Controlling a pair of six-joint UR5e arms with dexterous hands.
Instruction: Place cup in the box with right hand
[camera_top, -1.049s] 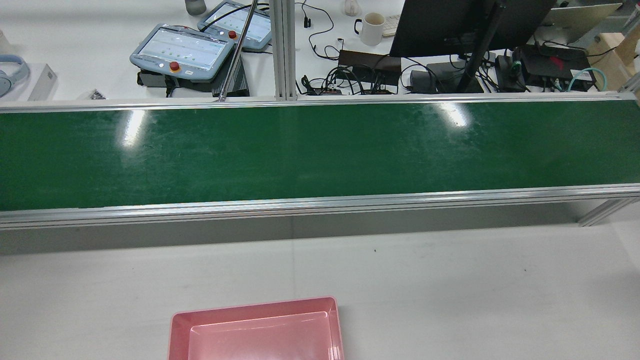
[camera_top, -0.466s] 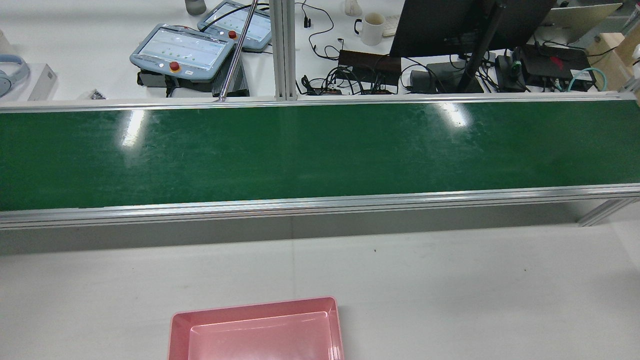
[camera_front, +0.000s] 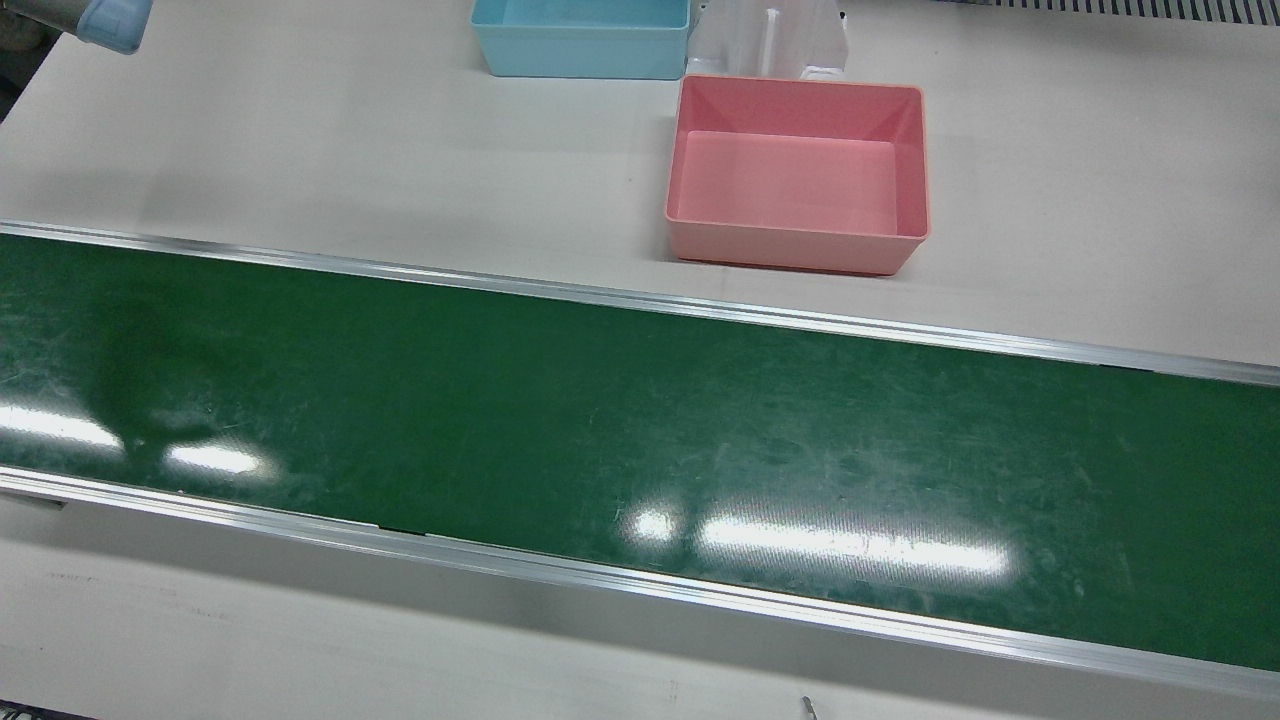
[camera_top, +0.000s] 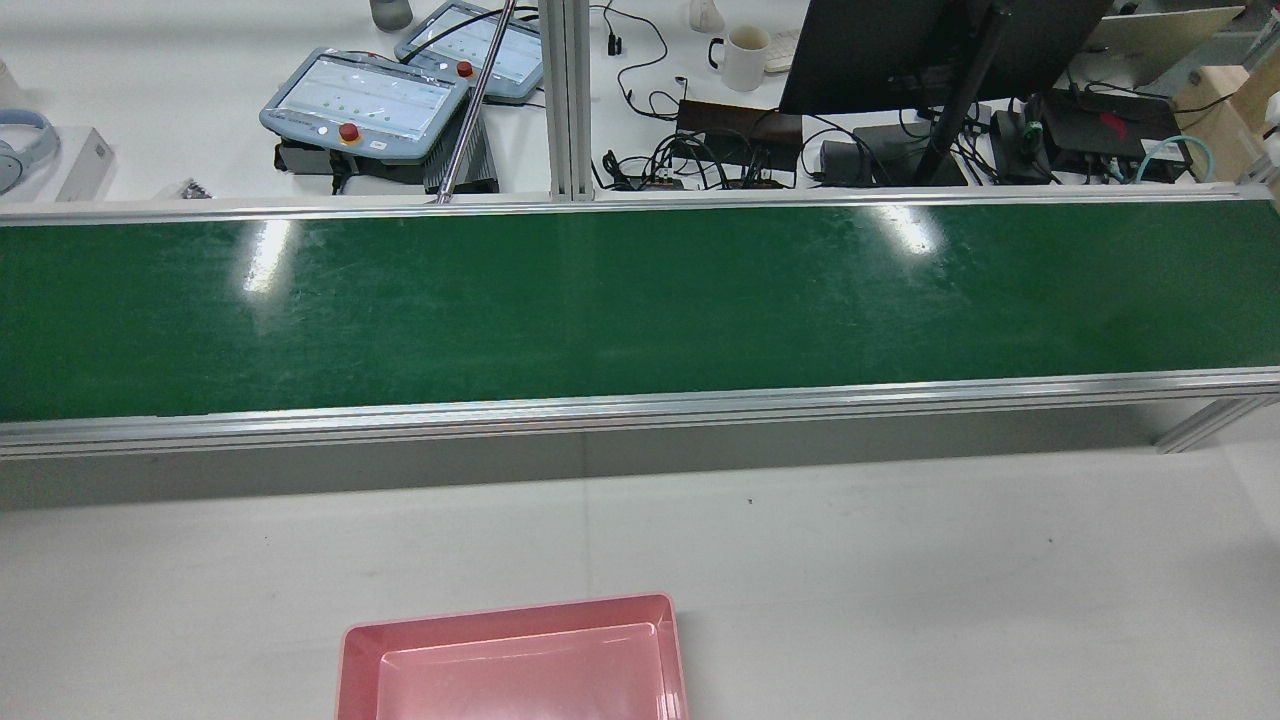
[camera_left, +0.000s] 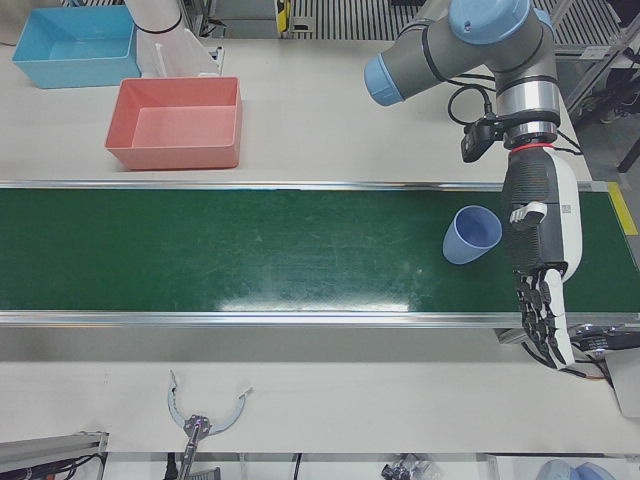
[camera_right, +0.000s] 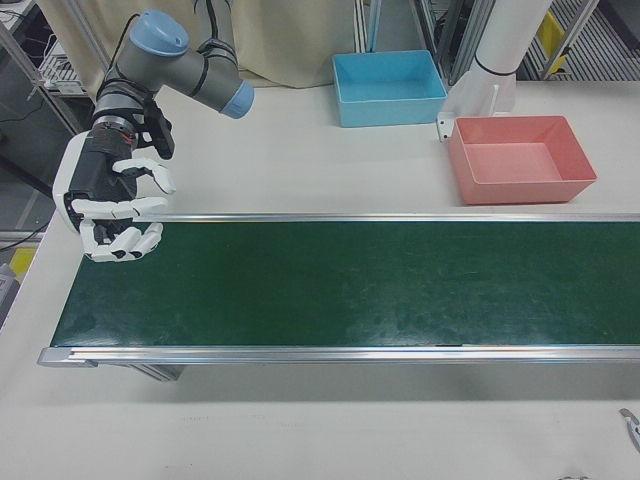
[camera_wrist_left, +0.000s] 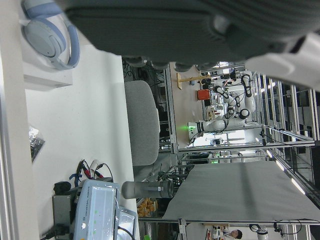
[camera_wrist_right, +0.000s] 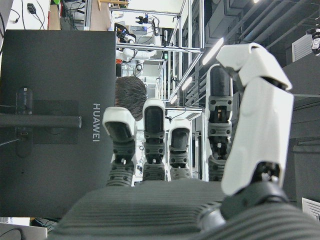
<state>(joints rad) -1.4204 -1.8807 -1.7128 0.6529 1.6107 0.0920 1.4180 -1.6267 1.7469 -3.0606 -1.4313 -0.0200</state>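
— Cup (camera_left: 471, 235) first: where do we see it?
— On the green belt (camera_left: 250, 250), standing upright, just beside our left hand (camera_left: 541, 262), which hangs loose with fingers spread.
— And our right hand (camera_right: 112, 200)?
— Over the belt's far end, fingers half curled, holding nothing. The pink box (camera_left: 176, 123) sits beside the belt.

The square pink plastic box (camera_top: 512, 660) is cut off by the bottom edge of the rear view, so only its far half is seen. The rectangular light-blue plastic bin (camera_front: 581, 38) is clipped by the top edge of the front view. The long green conveyor belt (camera_top: 640, 305) is cropped at both sides in the rear view. Neither hand is shown in the front or rear views.
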